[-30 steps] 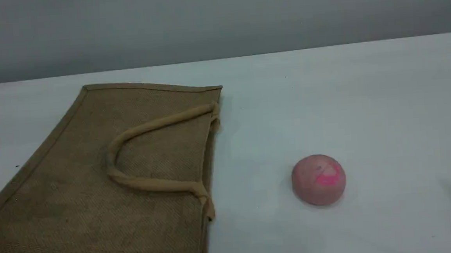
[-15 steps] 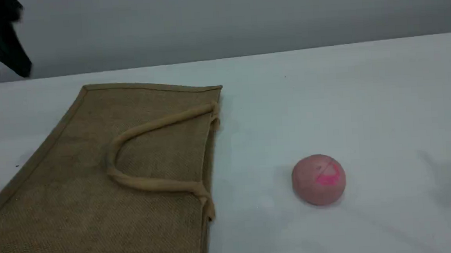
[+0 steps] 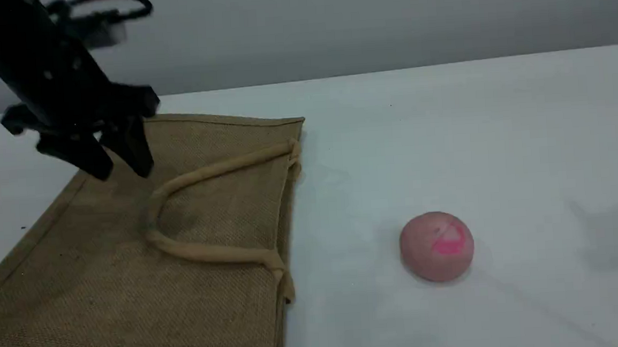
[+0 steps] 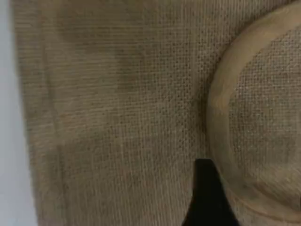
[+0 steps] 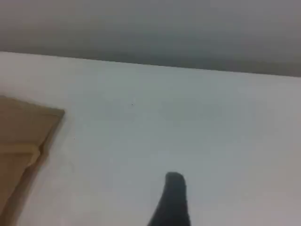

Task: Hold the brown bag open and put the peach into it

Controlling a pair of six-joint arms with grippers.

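Scene view shows the left gripper [image 3: 121, 166], jaws spread and empty, above the flat brown bag [image 3: 106, 282], the peach [image 3: 436, 246] well apart on the table [image 3: 499, 129]; left wrist view shows bag weave and handle [image 4: 221, 122]; right wrist view shows the right gripper [image 5: 175, 197] spread over bare table.

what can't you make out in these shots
- Bag mouth: whether it gapes at all; it lies flat in the scene view, its near corner cut off by the bottom edge.
- Second handle: only one handle shows; the other may lie under the bag.
- Right gripper: out of the scene view; its own camera shows one fingertip.
- Peach: absent from both wrist views.
- Left gripper: motion-blurred above the bag; any contact unclear.
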